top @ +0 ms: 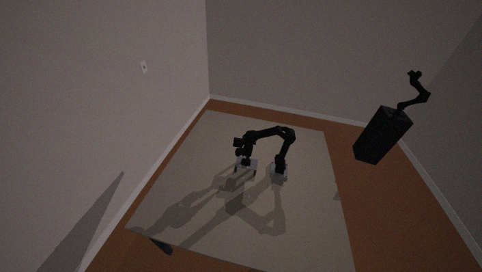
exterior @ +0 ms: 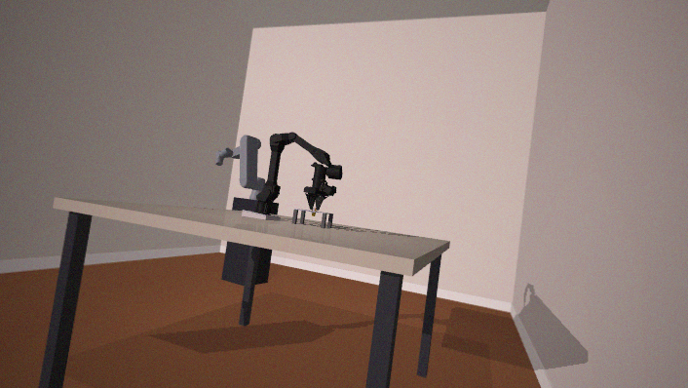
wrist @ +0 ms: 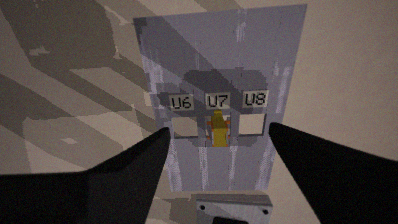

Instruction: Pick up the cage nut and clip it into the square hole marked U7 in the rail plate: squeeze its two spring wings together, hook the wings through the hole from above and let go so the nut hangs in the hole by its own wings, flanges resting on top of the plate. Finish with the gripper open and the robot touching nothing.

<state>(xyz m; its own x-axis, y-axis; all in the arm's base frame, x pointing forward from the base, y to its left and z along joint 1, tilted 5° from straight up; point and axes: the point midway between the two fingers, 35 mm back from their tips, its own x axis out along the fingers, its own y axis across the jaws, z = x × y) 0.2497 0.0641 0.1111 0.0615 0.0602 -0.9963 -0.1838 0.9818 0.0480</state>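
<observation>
I see the cage nut (exterior: pixel 314 213) (wrist: pixel 219 131), yellow with orange side pieces, sitting in the square hole (wrist: pixel 208 133) marked U7, centred between my open jaws (exterior: pixel 314 209), free of both; the rail plate (top: pixel 252 165) (exterior: pixel 307 210) (wrist: pixel 220 167), grey and raised, spans beneath them.
</observation>
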